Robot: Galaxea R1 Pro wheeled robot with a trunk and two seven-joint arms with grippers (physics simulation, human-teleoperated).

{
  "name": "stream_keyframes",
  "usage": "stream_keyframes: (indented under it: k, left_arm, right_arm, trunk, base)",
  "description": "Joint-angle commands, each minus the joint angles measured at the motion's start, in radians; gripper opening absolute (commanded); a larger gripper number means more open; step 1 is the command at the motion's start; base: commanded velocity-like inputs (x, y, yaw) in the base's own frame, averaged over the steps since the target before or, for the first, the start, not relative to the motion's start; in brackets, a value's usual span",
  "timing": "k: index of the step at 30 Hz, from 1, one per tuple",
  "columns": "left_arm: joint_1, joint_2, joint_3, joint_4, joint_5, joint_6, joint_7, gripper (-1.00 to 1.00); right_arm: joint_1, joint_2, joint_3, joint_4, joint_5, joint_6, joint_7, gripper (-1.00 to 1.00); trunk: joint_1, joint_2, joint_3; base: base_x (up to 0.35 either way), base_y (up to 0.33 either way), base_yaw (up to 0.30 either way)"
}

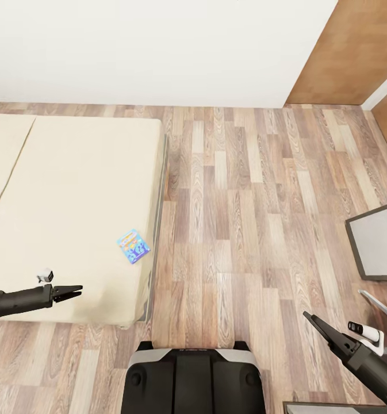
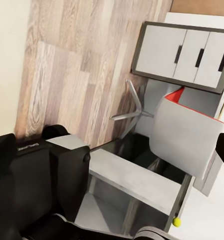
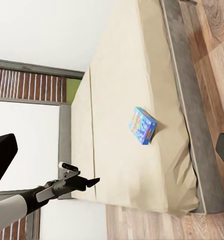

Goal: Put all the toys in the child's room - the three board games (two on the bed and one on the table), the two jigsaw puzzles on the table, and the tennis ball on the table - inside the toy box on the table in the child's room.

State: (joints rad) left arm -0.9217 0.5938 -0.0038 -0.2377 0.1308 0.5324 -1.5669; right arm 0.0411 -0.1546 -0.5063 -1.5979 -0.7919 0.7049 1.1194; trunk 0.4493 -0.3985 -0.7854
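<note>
You're parking the base (image 1: pixel 196 374) by the bed's (image 1: pixel 72 190) corner, so both arms are waiting low and wide. Left gripper (image 1: pixel 72 291) is hovering over the mattress edge, fingers wide open. Right gripper (image 1: pixel 314 322), over floor: open and empty. Beyond, the blue board game (image 1: pixel 133 246) is lying flat near the bed's edge, untouched.

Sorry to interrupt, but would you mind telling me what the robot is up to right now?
It faces the bed, where a small blue board game lies near the edge. The left gripper hovers over the mattress short of the game, empty. The right gripper hangs over the wood floor, holding nothing. Nothing is grasped yet.
</note>
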Motion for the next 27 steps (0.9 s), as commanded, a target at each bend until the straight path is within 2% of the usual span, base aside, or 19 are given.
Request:
stream_keyframes:
  k: [1,27]
  left_arm:
    - [0.000,0.000,-0.001,0.000,0.000,0.011,-0.004,1.00]
    - [0.000,-0.030,0.000,0.000,-0.002,0.009,-0.004,1.00]
  right_arm:
    - [0.000,0.000,0.000,-0.001,-0.006,0.007,-0.001,1.00]
    - [0.000,0.000,0.000,-0.001,-0.006,0.007,-0.001,1.00]
  trunk:
    - [0.001,-0.001,0.001]
    - [0.001,-0.001,0.043]
  base:
    - [0.000,0.000,0.000]
    - [0.000,0.000,0.000]
